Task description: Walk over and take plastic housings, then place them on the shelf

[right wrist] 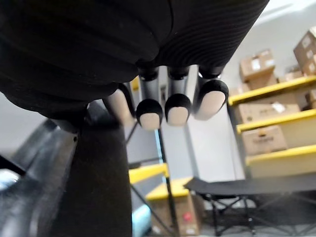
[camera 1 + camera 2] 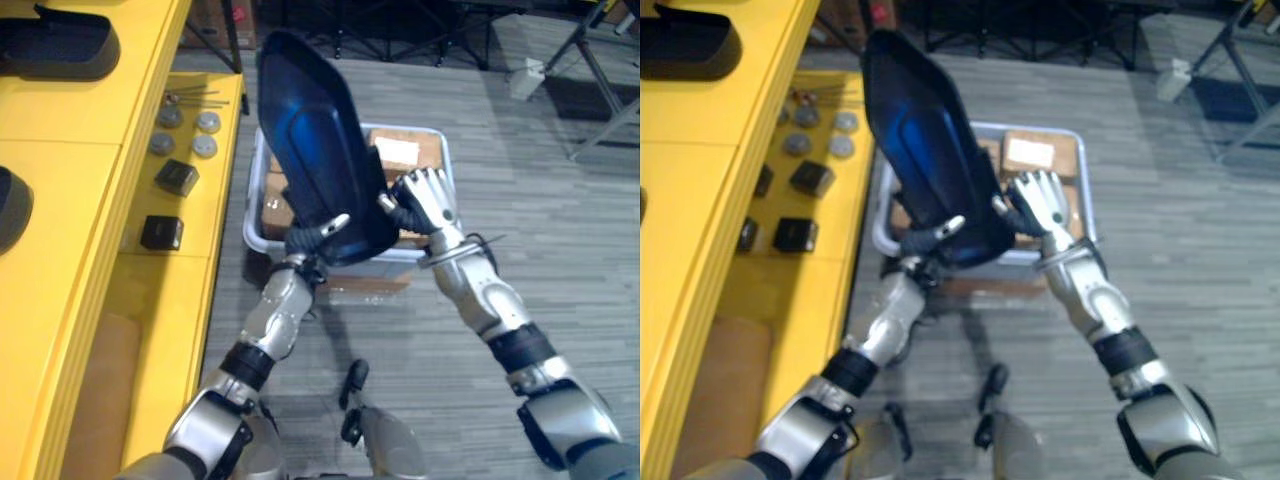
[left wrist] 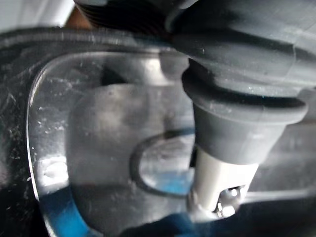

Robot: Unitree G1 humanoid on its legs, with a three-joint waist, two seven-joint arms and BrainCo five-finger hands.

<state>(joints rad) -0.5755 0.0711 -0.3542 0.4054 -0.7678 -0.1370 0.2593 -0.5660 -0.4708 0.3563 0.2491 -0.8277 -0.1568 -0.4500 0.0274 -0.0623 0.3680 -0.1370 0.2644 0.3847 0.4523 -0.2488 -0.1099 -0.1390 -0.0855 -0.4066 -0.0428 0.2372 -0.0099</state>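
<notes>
Holding housing (image 2: 315, 150) upright, left hand (image 2: 325, 228) clamped on its lower edge, right hand (image 2: 432, 200) bracing its side, fingers closed, bin (image 2: 400, 258) beneath both hands.

housing (image 2: 315, 150): glossy dark blue | shelf (image 2: 70, 200): yellow | bin (image 2: 257, 215): pale grey | floor (image 2: 560, 230): grey planks

It looked like a warehouse or stockroom with a workshop side. A long yellow shelf unit (image 2: 90, 150) carried loose stock: a dark moulded housing (image 2: 60, 45), round grey discs (image 2: 205, 147) and small black blocks (image 2: 176, 177). A grey bin (image 2: 255, 215) of cardboard boxes (image 2: 400, 150) sat on the grey plank floor (image 2: 560, 250), with metal stand legs (image 2: 600, 70) beyond. The right wrist view showed yellow racks (image 1: 276, 123) stacked with cartons (image 1: 264, 140) and a black folding bench (image 1: 247, 185).
</notes>
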